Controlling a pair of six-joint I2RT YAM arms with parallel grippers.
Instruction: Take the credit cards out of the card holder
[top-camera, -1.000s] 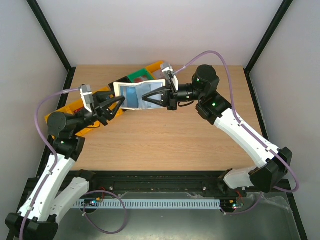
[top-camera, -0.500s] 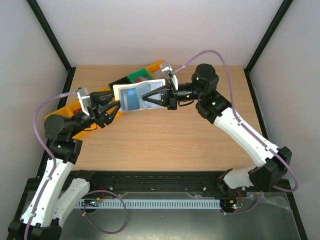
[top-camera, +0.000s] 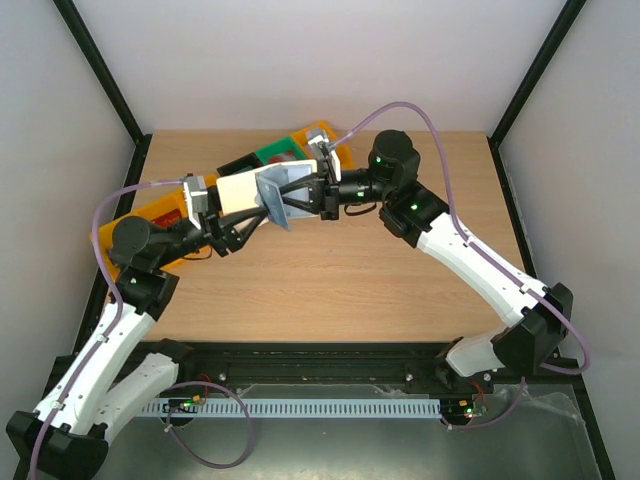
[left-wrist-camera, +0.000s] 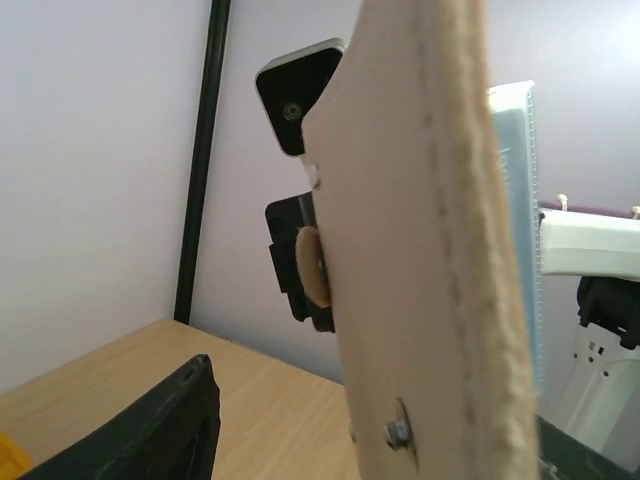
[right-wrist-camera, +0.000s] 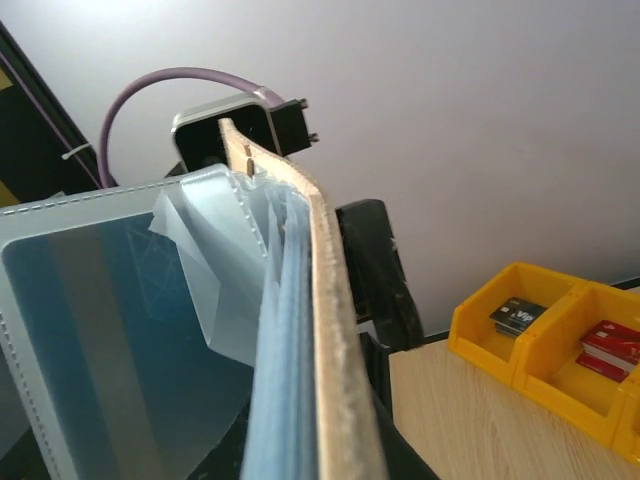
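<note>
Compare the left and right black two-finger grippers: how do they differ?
The left gripper is open, its finger apart from the beige bifold card holder; the right gripper is shut on it. Left faces the beige cover, right the blue pockets. Both hover above the table.

— What stands on the wooden table (top-camera: 330, 290)?
— A slanting row of plastic bins at its far left: a yellow bin (top-camera: 322, 131) farthest, a green bin (top-camera: 280, 153) beside it, an orange bin (top-camera: 150, 212) near the left edge.
— And around it?
— Pale walls, black frame posts (top-camera: 100, 70).

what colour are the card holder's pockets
Light blue pockets, clearest in the right wrist view.
</note>
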